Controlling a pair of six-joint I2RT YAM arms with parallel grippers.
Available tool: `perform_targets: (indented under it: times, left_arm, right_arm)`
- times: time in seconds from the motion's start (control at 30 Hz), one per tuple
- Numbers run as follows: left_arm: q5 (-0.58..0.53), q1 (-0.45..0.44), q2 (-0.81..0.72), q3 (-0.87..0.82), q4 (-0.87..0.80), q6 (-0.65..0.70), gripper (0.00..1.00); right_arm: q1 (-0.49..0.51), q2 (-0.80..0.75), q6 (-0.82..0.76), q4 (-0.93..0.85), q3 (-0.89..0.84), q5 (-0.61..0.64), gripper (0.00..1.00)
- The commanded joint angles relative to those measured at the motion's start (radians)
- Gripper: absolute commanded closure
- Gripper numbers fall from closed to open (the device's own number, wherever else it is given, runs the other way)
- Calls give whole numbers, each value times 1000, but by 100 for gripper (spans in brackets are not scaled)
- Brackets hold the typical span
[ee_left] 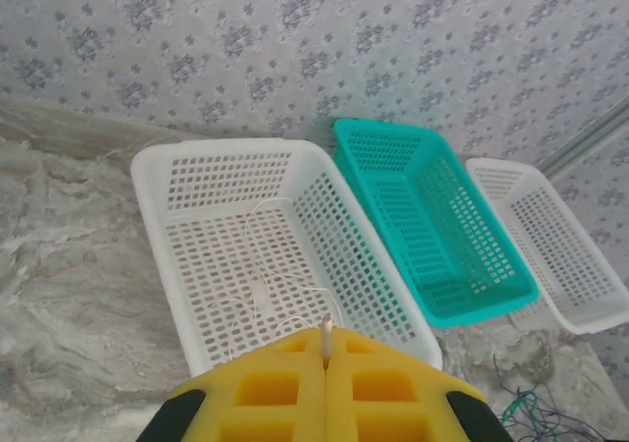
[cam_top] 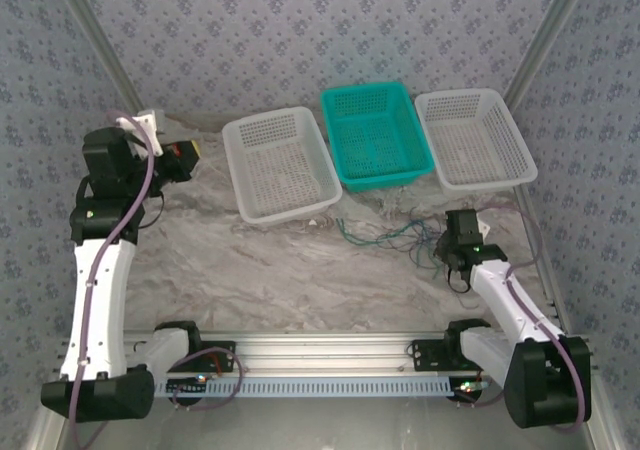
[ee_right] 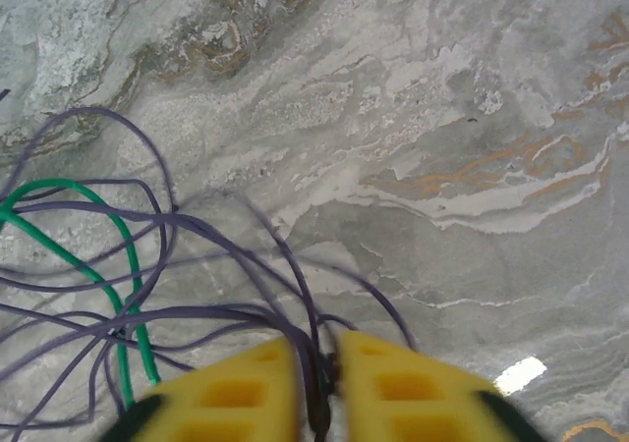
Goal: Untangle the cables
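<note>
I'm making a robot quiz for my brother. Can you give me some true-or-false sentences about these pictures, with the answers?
1. The teal basket sits between the left white basket and the right white basket. True.
2. The left end effector pinches a thin whitish wire. True.
3. The tangled cables lie inside the teal basket. False: they lie on the table, in front of it.
4. Every tangled cable is red. False: a green cable and purple cables show.

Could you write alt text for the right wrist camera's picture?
Thin purple cables and one green cable sprawl tangled across a grey marbled table; purple strands run into the narrow gap between the right gripper's yellow fingers at the bottom edge.
</note>
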Motion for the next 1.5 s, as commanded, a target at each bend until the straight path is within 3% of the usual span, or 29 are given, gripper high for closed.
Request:
perform_targets:
  times: [0.0, 0.07, 0.2, 0.3, 0.4, 0.53, 0.6, 0.7, 0.9, 1.0, 1.07, 1.37, 1.47]
  left_arm:
    - [60, -1, -38, 152, 27, 5, 100]
    - [118, -3, -31, 212, 75, -50, 100]
    - [192, -36, -1, 285, 204, -155, 100]
    - [185, -83, 31, 341, 218, -156, 100]
    - [160, -112, 47, 365, 213, -137, 100]
    - [147, -120, 53, 372, 193, -126, 100]
    - [146, -124, 50, 367, 177, -118, 100]
    - [135, -129, 44, 343, 164, -114, 100]
    - [115, -135, 30, 301, 163, -111, 100]
    - [109, -135, 30, 306, 148, -99, 100]
    - [105, -136, 29, 306, 142, -92, 100]
    - [73, -135, 28, 341, 117, -100, 100]
    - [4, -135, 42, 419, 45, -89, 100]
  right_arm:
    - [10, -29, -6, -66, 85, -1, 36]
    - [25, -36, -48, -94, 145, -33, 28]
    - [128, -32, -151, -68, 242, -108, 22]
    - [231, 11, -219, 18, 251, -132, 0]
    - [257, 110, -197, 65, 235, -82, 0]
    - [200, 298, -14, -9, 269, 25, 1]
    - [169, 394, 162, -109, 330, 80, 9]
    - [163, 539, 296, -211, 425, 89, 18]
    - [205, 673, 351, -145, 475, 89, 17]
    - [205, 737, 384, -123, 467, 73, 22]
    - [212, 755, 388, -99, 459, 75, 33]
    - [180, 680, 384, -59, 372, 90, 96]
    - [138, 580, 368, -30, 313, 106, 100]
